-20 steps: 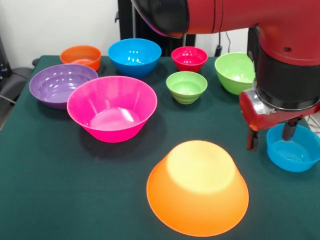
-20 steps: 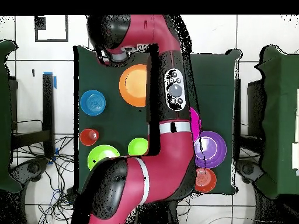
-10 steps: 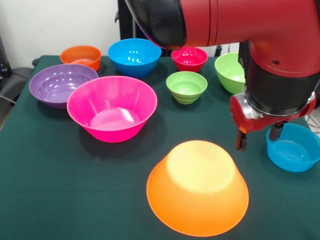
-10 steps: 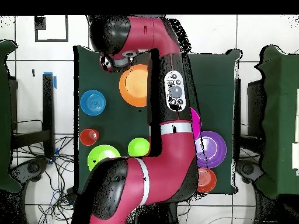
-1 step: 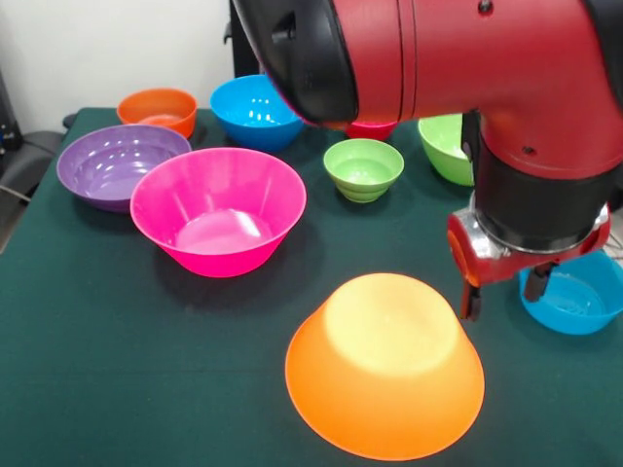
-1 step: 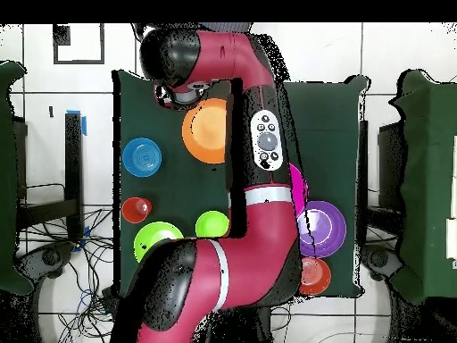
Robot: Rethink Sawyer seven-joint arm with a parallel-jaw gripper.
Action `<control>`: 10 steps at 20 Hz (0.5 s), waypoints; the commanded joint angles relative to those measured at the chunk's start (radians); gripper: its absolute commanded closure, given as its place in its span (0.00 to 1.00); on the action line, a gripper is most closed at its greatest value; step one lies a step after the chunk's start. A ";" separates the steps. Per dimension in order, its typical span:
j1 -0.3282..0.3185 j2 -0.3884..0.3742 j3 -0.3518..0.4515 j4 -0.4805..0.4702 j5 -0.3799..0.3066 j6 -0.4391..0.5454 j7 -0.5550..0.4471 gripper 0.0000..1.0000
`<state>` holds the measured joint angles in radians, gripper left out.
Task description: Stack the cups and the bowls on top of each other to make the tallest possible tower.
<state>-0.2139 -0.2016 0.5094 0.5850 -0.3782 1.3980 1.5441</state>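
**Jaws spread and empty beside the upturned orange bowl**

Front view: the large orange bowl (image 5: 384, 365) sits rim down on the dark green desk (image 5: 107, 360), near the front edge, with nothing on top of it. The red and black arm (image 5: 467, 58) reaches across the upper part of the picture and bends down to the gripper (image 5: 504, 292), which hangs just to the right of the orange bowl's upper side. Its jaws stand apart and hold nothing; one dark finger points down close to the orange bowl, the other in front of a small blue bowl (image 5: 574, 304) at the right edge. A large pink bowl (image 5: 218, 210) stands rim up left of centre, with a purple bowl (image 5: 115, 165) just behind and to the left of it. Further back are a small orange bowl (image 5: 159, 109), a larger blue bowl (image 5: 251, 112), a small green bowl (image 5: 363, 167), a red bowl (image 5: 375, 129) mostly hidden under the arm, and a larger green bowl (image 5: 446, 146) partly covered by it.

Overhead view: the arm runs up the middle of the desk and hides most of the pink bowl, of which only a sliver shows. The orange bowl lies just beside the arm's end, apart from the blue, red and green bowls lower left. The purple and small orange bowls lie on the arm's other side.
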 commanded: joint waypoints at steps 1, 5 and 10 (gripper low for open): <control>0.008 0.048 0.006 0.060 -0.008 -0.088 -0.013 0.00; 0.002 0.041 -0.007 0.097 0.002 -0.117 -0.006 0.00; 0.008 0.046 -0.016 0.096 0.002 -0.118 0.002 0.00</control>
<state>-0.2138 -0.1646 0.5076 0.5914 -0.3728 1.3134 1.5441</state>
